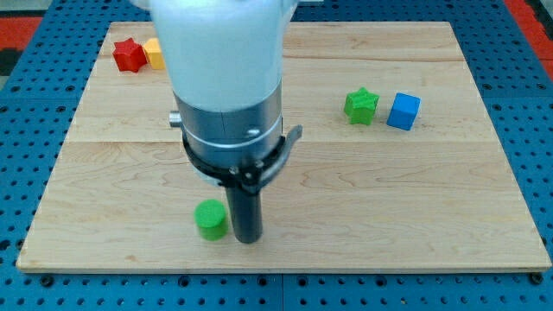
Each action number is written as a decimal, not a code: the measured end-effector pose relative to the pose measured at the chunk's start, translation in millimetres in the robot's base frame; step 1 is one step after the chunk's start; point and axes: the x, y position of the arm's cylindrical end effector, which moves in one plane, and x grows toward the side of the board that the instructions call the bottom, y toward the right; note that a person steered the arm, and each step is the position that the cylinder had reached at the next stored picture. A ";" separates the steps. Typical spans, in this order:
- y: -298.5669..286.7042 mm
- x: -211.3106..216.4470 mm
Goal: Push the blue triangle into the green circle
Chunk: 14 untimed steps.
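The green circle (210, 219), a short green cylinder, sits near the view's bottom, left of centre, on the wooden board (389, 199). My tip (248, 239) rests on the board just to the right of it, close to touching or touching its side. No blue triangle shows; the arm's large white and grey body (226, 86) hides part of the board behind it.
A green star (361, 105) and a blue cube (403, 111) sit side by side at the view's right. A red star (130, 55) and a yellow block (155, 53) sit together at the top left corner. The blue pegboard surrounds the board.
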 end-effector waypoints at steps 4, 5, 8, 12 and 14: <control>-24.3 -224.4; -114.7 -207.8; -105.8 -149.0; 14.3 -184.6; -28.5 -168.0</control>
